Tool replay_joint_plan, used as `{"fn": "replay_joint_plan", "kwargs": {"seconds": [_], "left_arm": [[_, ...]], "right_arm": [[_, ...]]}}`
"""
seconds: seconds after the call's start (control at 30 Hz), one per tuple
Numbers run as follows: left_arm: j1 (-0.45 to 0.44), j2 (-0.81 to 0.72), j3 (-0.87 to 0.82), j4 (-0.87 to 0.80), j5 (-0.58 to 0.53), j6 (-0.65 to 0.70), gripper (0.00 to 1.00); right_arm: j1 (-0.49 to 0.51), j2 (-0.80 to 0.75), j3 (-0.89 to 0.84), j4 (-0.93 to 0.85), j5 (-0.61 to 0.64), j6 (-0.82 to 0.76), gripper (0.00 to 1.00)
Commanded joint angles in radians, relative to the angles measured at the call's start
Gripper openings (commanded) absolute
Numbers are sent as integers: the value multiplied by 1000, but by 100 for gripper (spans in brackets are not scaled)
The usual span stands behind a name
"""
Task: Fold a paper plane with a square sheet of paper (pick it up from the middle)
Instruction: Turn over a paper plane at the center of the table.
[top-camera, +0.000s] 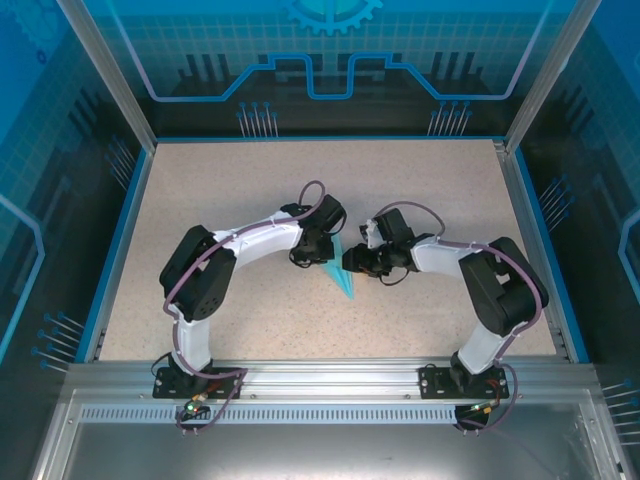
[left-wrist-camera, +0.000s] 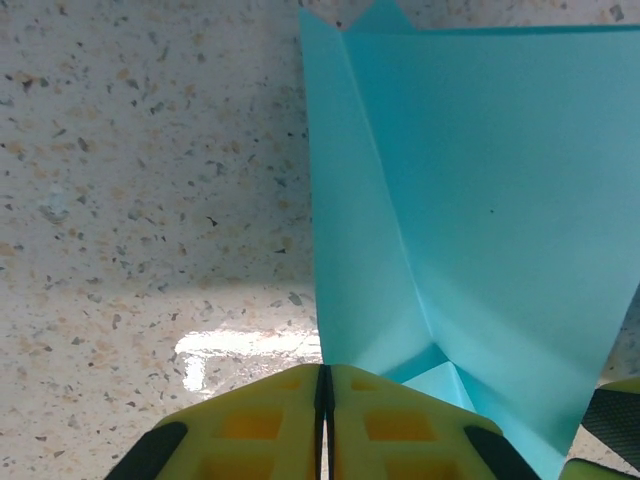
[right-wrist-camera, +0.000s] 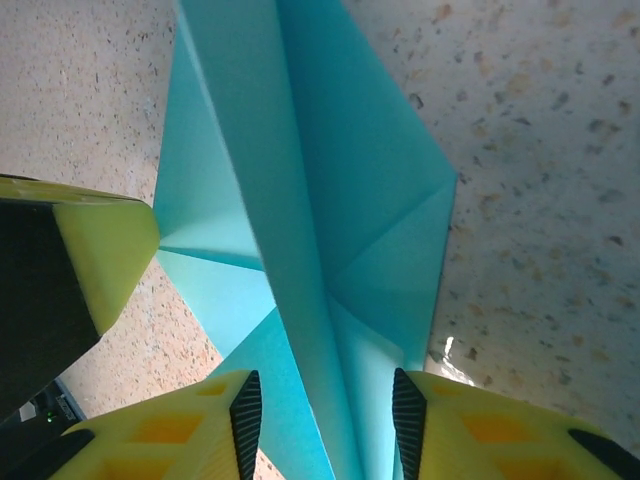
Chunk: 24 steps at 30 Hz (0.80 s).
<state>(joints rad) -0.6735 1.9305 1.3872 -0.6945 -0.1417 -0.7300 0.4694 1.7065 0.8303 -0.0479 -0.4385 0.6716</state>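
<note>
The light-cyan paper plane (top-camera: 340, 278) lies mid-table as a folded, pointed shape between both grippers. In the left wrist view the paper plane (left-wrist-camera: 480, 200) rises ahead with creases, and its left fold edge runs straight into the seam of my left gripper (left-wrist-camera: 323, 385), whose yellow jaws are pressed together on it. My left gripper (top-camera: 312, 252) comes in from the left. My right gripper (top-camera: 352, 262) faces it from the right. In the right wrist view my right gripper (right-wrist-camera: 325, 420) stands open, with the paper plane's (right-wrist-camera: 330, 180) centre ridge passing between the pads.
The speckled table (top-camera: 230, 200) is framed by blue side walls (top-camera: 118, 240) and an aluminium rail (top-camera: 320, 372) at the near edge. The left gripper's yellow finger (right-wrist-camera: 100, 250) sits close at the left of the right wrist view.
</note>
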Motion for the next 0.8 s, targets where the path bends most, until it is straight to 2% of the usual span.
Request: {"fn": "replay_joint_plan", "kwargs": {"seconds": [0.0,0.2,0.4,0.57,0.77], "left_arm": [[8,-40,-16,15,9,18,11],[8,-38,-17,19,13,18,11],[10,-36,-17,22,22,18,11],[9,-38,-20,19,19,18,11],[10,-41,-25,15,17,18,10]], "right_arm": [[18,19,33,-20,3,-35,44],[21,13,43,-42,17,-58,49],[33,45,39,2,-41,-49,52],[52,49,33,20,-63,-46,53],[71,20,34,-23,-28,-63,52]]}}
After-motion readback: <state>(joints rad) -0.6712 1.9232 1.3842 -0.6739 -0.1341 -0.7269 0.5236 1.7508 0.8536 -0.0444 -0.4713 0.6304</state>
